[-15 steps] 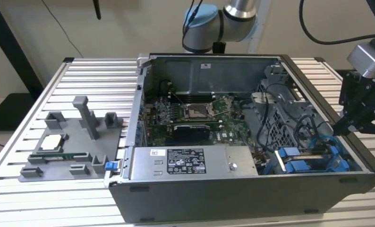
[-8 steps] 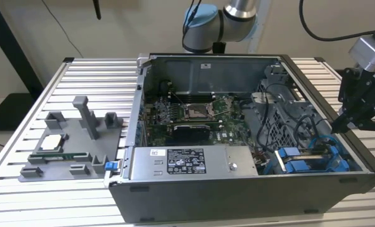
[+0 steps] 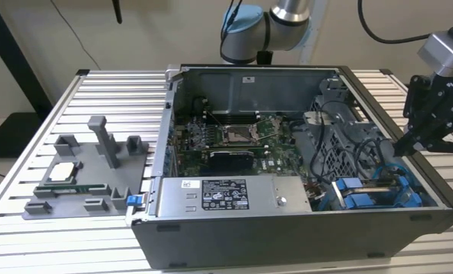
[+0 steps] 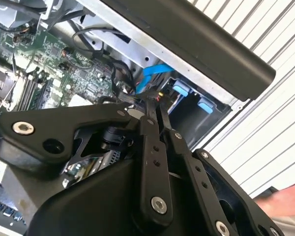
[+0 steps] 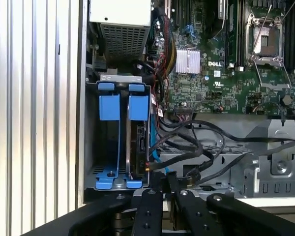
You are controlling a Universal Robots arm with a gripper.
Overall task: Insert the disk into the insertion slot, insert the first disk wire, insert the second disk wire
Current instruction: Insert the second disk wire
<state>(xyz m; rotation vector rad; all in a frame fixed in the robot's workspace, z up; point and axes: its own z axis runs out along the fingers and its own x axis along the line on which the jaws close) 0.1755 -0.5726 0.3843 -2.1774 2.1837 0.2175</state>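
Exterior view: an open computer case [image 3: 287, 245] lies on a slatted metal table [image 3: 97, 85]. The gripper [image 3: 404, 149] hangs over the case's wall on the exterior view's right, just above the near corner. The insertion slot [image 3: 379, 191] sits in that corner with its blue tabs. The grey power-supply box [image 3: 226, 194] is next to it along the near wall, toward the exterior view's left. The green motherboard [image 3: 226, 137] lies farther back. A grey fixture tray [image 3: 82, 171] holding small parts rests on the table outside the case, on the exterior view's left.

In the first wrist view the disk [image 5: 139, 147] stands on edge inside the insertion slot [image 5: 120, 77], beside 2 blue tabs [image 5: 109, 105], and its dark connector edge faces the gripper [image 5: 160, 176]. Black wires [image 5: 196, 142] loop from the motherboard toward that edge. A thin blue cable [image 5: 119, 142] runs down just outside the bay.

In both wrist views the 2 fingers [image 4: 148, 132] are drawn almost together, leaving a narrow gap. The gripper [image 4: 155, 103] has its tips right at the end of a black wire marked with a red and yellow spot, close to the disk. Whether the tips actually pinch that wire I cannot tell.
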